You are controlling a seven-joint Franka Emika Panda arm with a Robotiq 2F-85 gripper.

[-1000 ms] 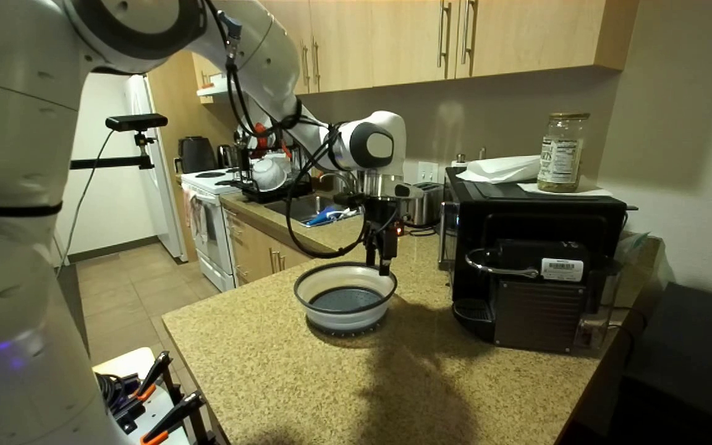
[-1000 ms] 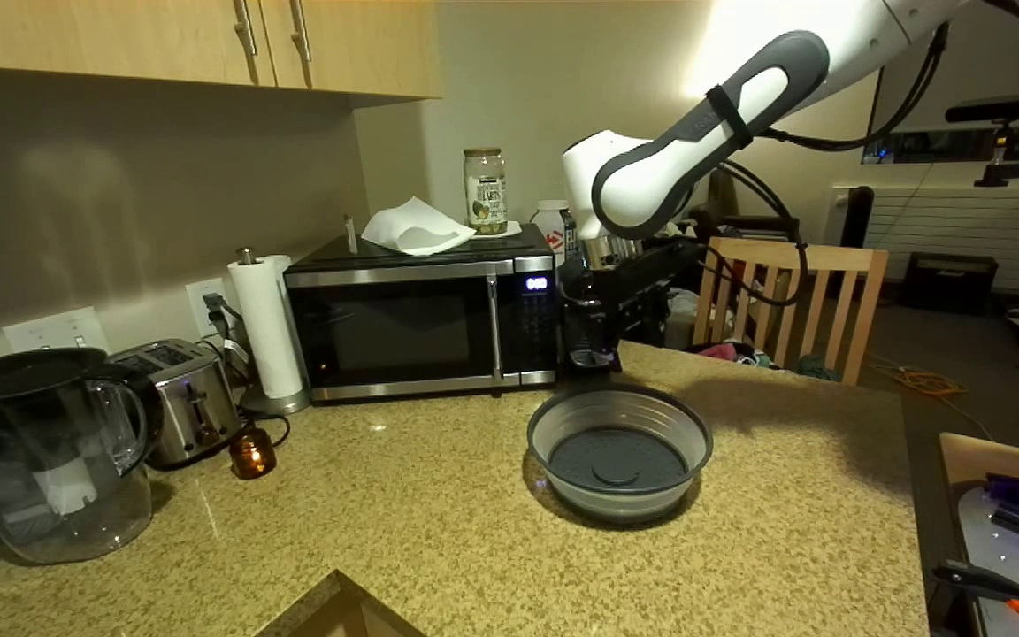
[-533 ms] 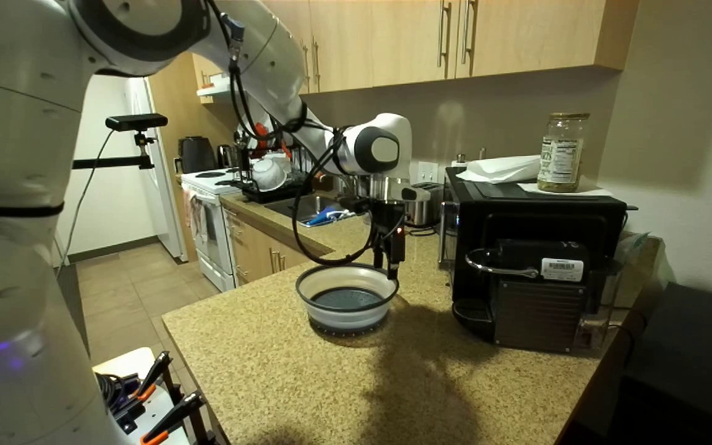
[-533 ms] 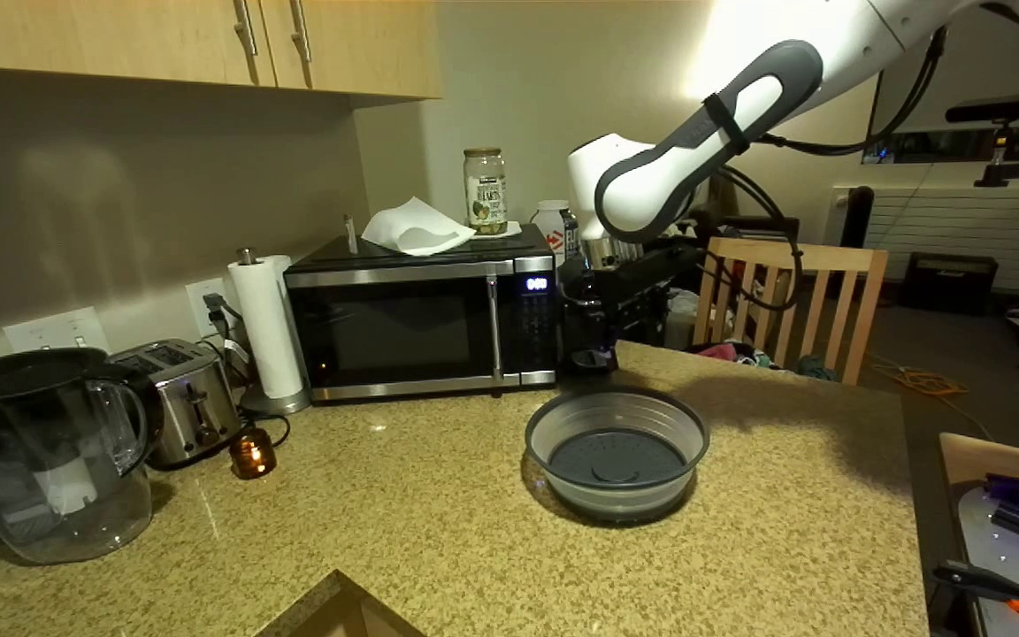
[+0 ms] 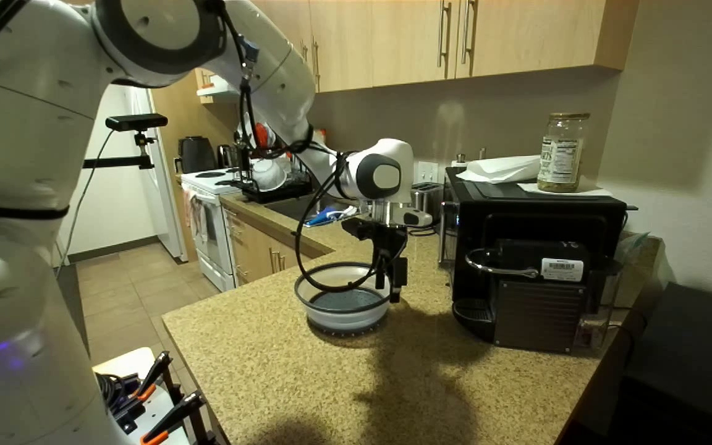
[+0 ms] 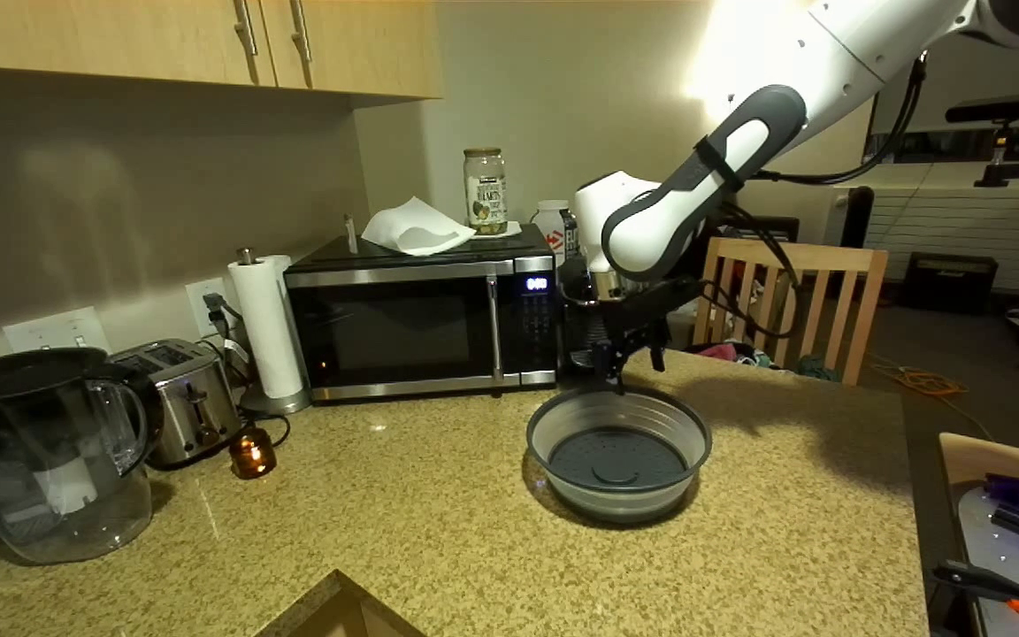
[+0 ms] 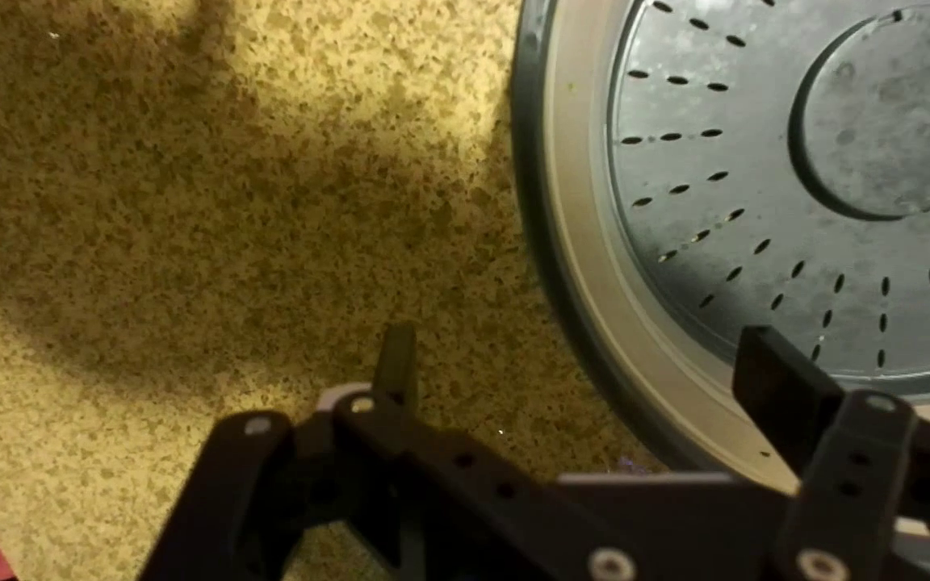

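Note:
A round colander-like bowl with pale walls, a dark rim and a dark slotted base stands upright on the counter in both exterior views. In the wrist view the bowl fills the upper right. My black gripper is open and empty, with its fingers wide apart. One finger overlaps the inside of the bowl; the other is over the counter outside, so the rim runs between them. The gripper is at the bowl's rim in both exterior views. I cannot tell whether it touches.
A black microwave and a coffee machine stand close to the gripper. A glass jar and white paper are on the microwave. A paper towel roll, toaster, amber jar and pitcher line the wall.
My gripper has moved down to the bowl's rim, after a small shift towards the coffee machine's side, and the wrist has turned. The bowl stays in about the same place.

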